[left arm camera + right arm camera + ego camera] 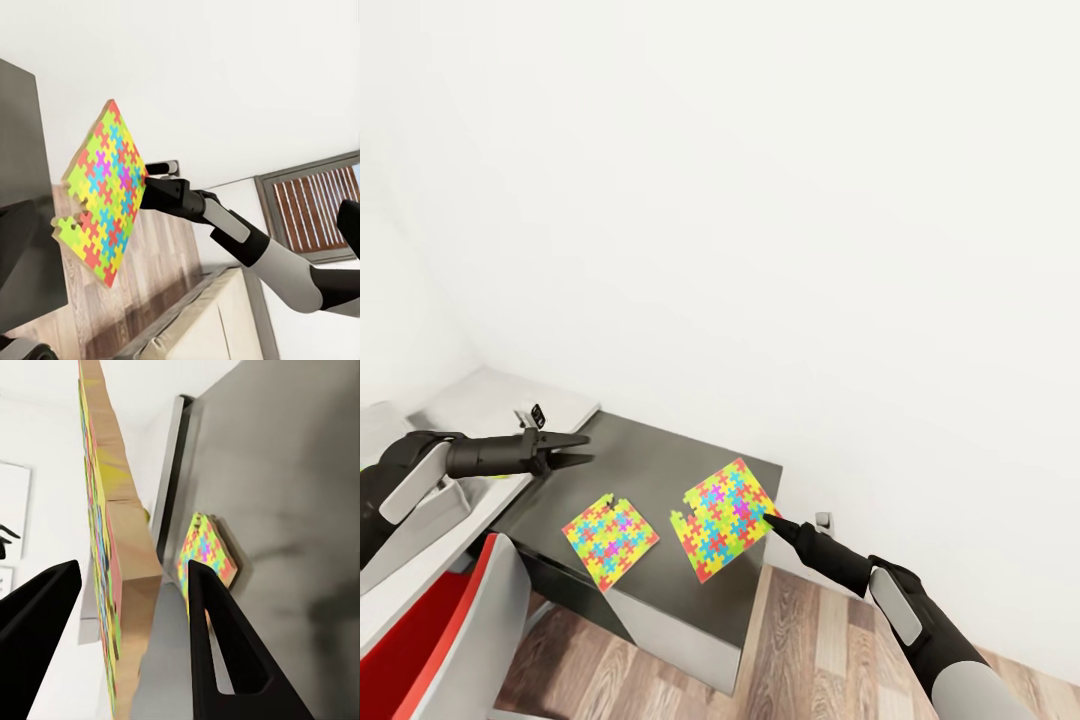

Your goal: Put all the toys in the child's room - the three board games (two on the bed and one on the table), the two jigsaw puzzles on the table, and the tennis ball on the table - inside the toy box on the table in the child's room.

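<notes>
- Because the thin, squarish, multicoloured jigsaw puzzle sheet (725, 517) stands tilted up off the dark grey lower side unit of the table (650, 455), its near corner sits between the two black fingers of the right tool (770, 520); in the right wrist view the fingers (217, 637) stand spread on either side of the sheet's brown edge (124, 585) and already hold it, as far as I can tell.
- By its look the sheet is light and stiff enough to stay flat when lifted by one corner, but interlocking pieces may flex or part under a hard pinch, so a hold further in from the corner, across the flat faces, seems safer.
- Its faces look smooth, so a shallow grip could slip.
- Further in, the second bright jigsaw puzzle sheet (610, 527) lies flat on the same dark top, just beside the first and apart from it; being flat, it offers only its edges to take hold of.
- Beyond, the left tool (575, 450) hangs over the dark top's far end with its fingers slightly parted, holding nothing.
</notes>
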Available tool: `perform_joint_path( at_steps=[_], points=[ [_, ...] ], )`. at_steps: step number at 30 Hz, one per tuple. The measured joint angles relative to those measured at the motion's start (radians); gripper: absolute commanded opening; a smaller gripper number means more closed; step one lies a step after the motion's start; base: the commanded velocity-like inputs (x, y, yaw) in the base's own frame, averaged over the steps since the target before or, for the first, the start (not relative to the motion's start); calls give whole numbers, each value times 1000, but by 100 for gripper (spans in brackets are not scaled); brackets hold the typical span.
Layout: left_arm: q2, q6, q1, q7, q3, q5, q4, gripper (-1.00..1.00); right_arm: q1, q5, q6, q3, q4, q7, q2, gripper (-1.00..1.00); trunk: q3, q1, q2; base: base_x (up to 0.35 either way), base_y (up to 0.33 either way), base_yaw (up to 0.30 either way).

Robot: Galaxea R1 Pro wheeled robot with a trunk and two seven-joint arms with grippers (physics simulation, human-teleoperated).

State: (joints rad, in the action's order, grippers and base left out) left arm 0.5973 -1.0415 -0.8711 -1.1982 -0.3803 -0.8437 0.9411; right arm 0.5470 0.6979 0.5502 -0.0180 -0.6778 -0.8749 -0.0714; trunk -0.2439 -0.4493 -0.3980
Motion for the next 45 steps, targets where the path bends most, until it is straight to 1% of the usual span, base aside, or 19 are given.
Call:
perform_joint_path(
  at_steps=[2, 5, 9, 21, 28, 32, 37, 45],
  points=[
    [1, 0, 0, 0, 1, 0, 0, 100, 0, 0, 0, 0, 0, 0, 0, -100, 3, 0, 0, 0, 0, 94],
    [11, 0, 0, 0, 2, -1, 0, 100, 0, 0, 0, 0, 0, 0, 0, -100, 8, 0, 0, 0, 0, 110],
    [15, 0, 0, 0, 2, -2, 0, 100, 0, 0, -1, 0, 0, 1, 1, -100, 15, 0, 0, 0, 0, 121],
    [16, 0, 0, 0, 0, 0, 0, 100, 0, 0, -1, 0, 0, 1, 1, -100, 35, 0, 0, 0, 0, 130],
    [16, 0, 0, 0, 1, -1, 0, 100, 0, 3, 1, 1, -1, -1, 0, -100, 37, 0, 0, 0, 0, 22],
    [16, 0, 0, 0, -1, -1, 0, 100, 0, 3, 1, 1, -1, -18, 0, -100, 37, 0, 0, 0, 0, 0],
    [17, 0, 0, 0, -1, 0, 0, 100, 0, 3, 1, 1, -1, -22, 0, -100, 38, 0, 0, 0, 0, 12],
    [17, 0, 0, -1, 3, -8, 0, 100, 0, 3, 0, 1, -1, -21, 0, -100, 48, 0, 0, 0, 0, 106]
  ],
)
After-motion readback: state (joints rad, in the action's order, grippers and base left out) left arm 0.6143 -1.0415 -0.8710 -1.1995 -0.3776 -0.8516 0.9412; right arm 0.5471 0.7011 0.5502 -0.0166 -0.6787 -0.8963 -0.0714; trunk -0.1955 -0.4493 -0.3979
